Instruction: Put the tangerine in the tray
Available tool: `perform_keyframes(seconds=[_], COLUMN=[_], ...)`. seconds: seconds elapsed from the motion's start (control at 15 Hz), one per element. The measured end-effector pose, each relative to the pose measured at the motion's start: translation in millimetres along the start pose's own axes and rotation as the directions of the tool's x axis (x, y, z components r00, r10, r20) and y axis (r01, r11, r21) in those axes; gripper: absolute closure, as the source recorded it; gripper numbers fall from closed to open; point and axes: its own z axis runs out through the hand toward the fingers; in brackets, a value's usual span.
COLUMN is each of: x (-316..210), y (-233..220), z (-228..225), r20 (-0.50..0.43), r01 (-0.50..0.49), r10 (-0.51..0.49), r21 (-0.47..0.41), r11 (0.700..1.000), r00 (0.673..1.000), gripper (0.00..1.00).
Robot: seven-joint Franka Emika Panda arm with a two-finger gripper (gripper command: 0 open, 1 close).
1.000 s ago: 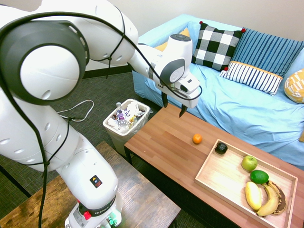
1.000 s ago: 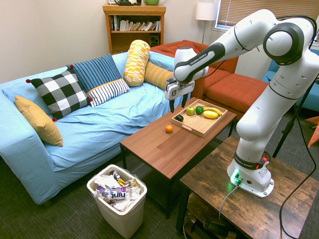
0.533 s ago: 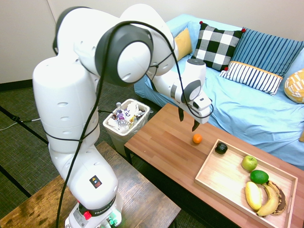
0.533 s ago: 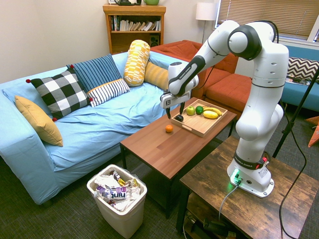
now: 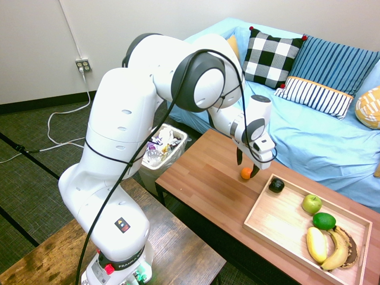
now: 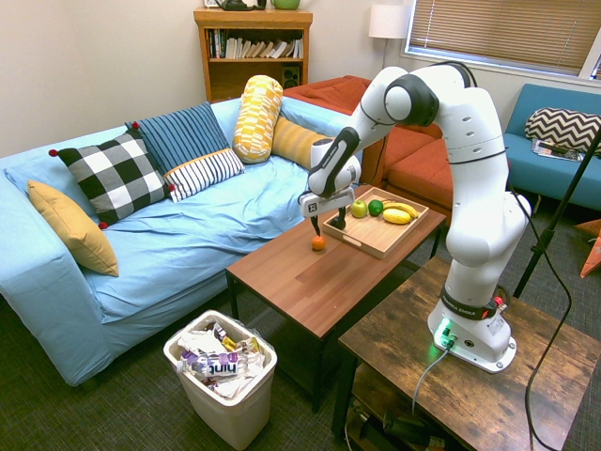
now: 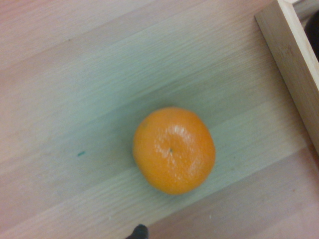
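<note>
Beside the tray on the low table: the tangerine (image 5: 246, 173) sat on bare wood, outside the raised edge of the tray (image 5: 279, 217), so the task was not yet done.
Fingers of the gripper (image 5: 247, 167): released and spread apart, with nothing grasped – a sensible state for a hand that had to pass round a fruit before closing on it.
Gripper's place: low above the tangerine and pointing down, probably so that the fingers could straddle the round sides. Neither finger touched the skin.
Tangerine in the wrist view: whole and unblocked, with wood all round it, which left room for the fingers to come down beside it.
Tray's corner: near the tangerine but apart from it, so the carry looked likely to be short. The raised edge called for a lift rather than a push.
Avocado (image 5: 276, 185): inside the tray, in the corner nearest the tangerine, where a low swing could have knocked it.
Far end of the tray: the green apple (image 5: 312, 203), the lime (image 5: 324, 221) and the bananas (image 5: 339, 252) were grouped there, which left a broad bare stretch nearer the avocado's end, the natural spot for setting down.
Next move, as judged: a small descent centred on the fruit, then a gentle squeeze at its widest part.
Risk: a grip too high or off centre might have rolled the tangerine away – its smooth round shape gave little to hold it in place.
</note>
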Motion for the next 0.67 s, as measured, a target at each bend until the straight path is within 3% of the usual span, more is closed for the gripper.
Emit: perform_keyframes(seconds=[0.67], x=[10.8], y=[-33.2], z=[43.7], r20=[0.04], r01=[-0.005], r10=[0.006], r21=[-0.025], r11=[1.0], r00=[0.999], gripper=[0.0])
